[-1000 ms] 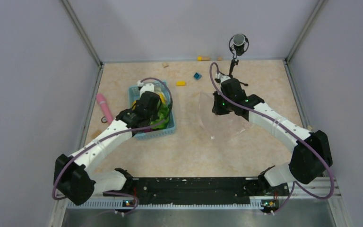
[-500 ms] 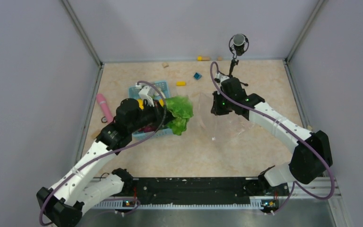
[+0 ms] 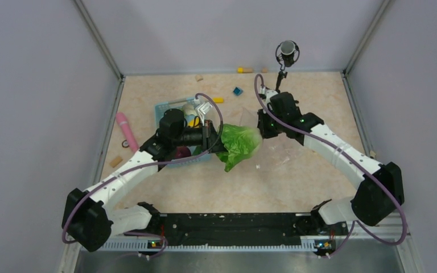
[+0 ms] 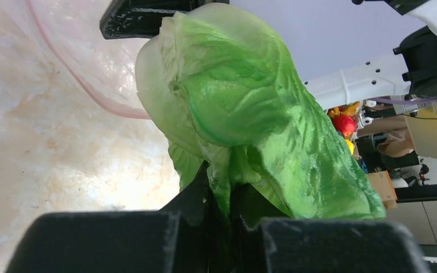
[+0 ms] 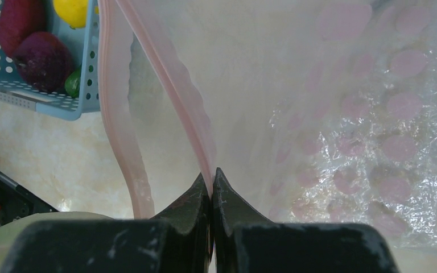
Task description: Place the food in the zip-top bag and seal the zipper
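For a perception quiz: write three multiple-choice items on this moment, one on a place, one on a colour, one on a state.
1. Where is the lettuce? A in the basket; B in the left gripper, beside the bag; C lying on the table.
2. The zipper is: A blue; B yellow; C pink-red.
3. The right gripper is: A shut on the zipper; B open; C shut on the basket.
Key: B, leaf pinched between its fingers; C, pink strip in the right wrist view; A, fingertips meet on the strip.
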Controlling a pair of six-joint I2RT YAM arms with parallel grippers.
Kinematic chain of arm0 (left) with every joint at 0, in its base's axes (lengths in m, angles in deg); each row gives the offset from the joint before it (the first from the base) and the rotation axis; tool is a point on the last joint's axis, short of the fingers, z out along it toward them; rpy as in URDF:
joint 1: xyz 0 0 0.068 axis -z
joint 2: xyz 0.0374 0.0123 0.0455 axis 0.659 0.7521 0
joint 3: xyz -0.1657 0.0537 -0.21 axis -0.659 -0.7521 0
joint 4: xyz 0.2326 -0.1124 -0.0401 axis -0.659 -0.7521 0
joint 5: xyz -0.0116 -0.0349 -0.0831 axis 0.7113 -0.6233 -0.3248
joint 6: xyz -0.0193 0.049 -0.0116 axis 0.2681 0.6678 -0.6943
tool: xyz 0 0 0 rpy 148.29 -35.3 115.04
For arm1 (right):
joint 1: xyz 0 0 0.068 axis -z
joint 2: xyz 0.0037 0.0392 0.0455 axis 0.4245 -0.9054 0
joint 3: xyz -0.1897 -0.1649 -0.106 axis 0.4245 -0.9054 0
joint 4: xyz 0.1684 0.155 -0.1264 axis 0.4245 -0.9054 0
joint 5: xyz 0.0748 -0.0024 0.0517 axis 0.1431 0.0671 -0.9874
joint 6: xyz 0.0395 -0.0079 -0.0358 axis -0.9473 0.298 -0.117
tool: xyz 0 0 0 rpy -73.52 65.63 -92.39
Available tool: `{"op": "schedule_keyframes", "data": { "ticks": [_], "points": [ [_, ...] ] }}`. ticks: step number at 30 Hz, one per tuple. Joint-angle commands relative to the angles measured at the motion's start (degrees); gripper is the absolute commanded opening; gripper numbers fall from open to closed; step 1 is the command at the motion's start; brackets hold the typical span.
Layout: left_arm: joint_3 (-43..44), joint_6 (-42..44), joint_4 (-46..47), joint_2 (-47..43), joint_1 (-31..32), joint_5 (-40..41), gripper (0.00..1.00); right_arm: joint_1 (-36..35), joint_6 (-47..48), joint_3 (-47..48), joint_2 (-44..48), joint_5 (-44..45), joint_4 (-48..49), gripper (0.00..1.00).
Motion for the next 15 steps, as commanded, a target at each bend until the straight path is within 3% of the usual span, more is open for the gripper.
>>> {"op": "schedule_keyframes", "data": {
  "ticks": [1,4,9,15],
  "points": [
    [5.1,1.8,-2.3,2.0,0.3,3.0,0.0,-0.9,1.2,1.4,3.7,-5.0,2.5,0.0],
    [5.8,3.3,-7.4,2.4,0.2,7.5,0.0,-0.9,1.4,1.0,5.4,-6.1,3.2,0.0],
    [5.3,3.3,-9.5,2.8,0.2,10.2,0.0,-1.0,1.6,0.7,7.5,-12.0,4.8,0.0],
    [4.6,4.1,-12.8,1.2,-0.2,13.1,0.0,-0.9,1.5,0.6,10.6,-13.0,4.8,0.0]
  ]
}}
